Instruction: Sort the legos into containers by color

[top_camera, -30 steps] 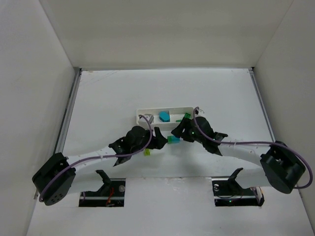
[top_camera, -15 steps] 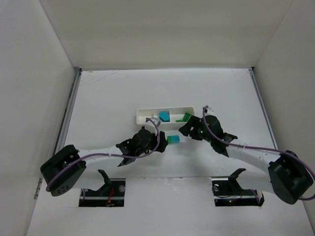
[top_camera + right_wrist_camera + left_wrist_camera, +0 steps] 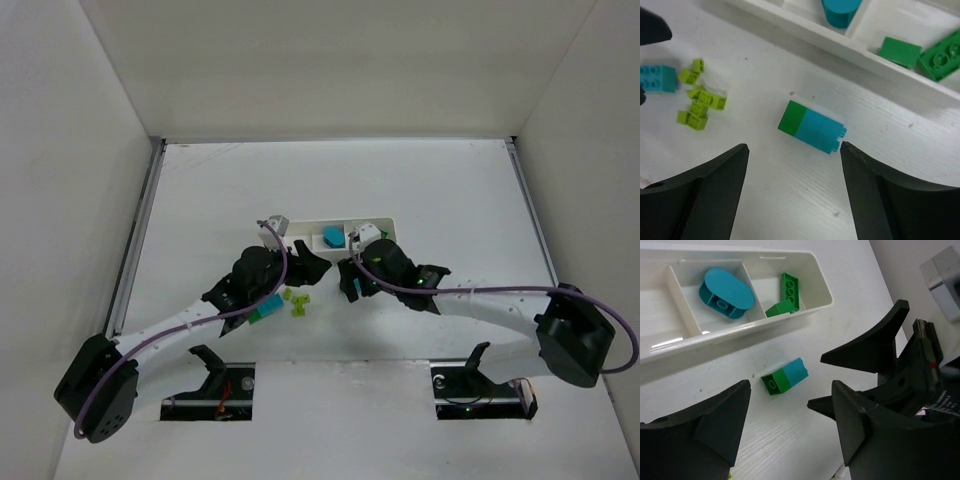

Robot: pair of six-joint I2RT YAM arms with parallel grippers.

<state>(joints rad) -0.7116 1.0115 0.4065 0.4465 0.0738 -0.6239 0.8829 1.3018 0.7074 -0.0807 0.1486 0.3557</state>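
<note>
Right wrist view looks straight down on a two-colour brick (image 3: pixel 811 126), a green block joined to a cyan one, lying flat on the table (image 3: pixel 790 200) just short of the tray (image 3: pixel 840 41). The right gripper (image 3: pixel 793 150) hangs over it with jaws spread wide and nothing in them; the brick sits ahead of the gap, touched by neither finger. The left gripper (image 3: pixel 790 390) faces the same brick from the other side, jaws likewise apart and bare.

Both arms crowding one piece makes sense, I judge: green and cyan belong in different compartments, so the pair likely has to be pulled apart first, one gripper on each half.

In the tray, a cyan oval piece (image 3: pixel 725 287) lies in the middle compartment and green bricks (image 3: pixel 789 290) in the right-hand end one; the third shows only in part. A cluster of yellow-green bricks (image 3: pixel 697 100) and a cyan brick (image 3: pixel 657 78) joined to a green one lie on the table near the left arm, unsorted, so the sorting looks partway along at best
</note>
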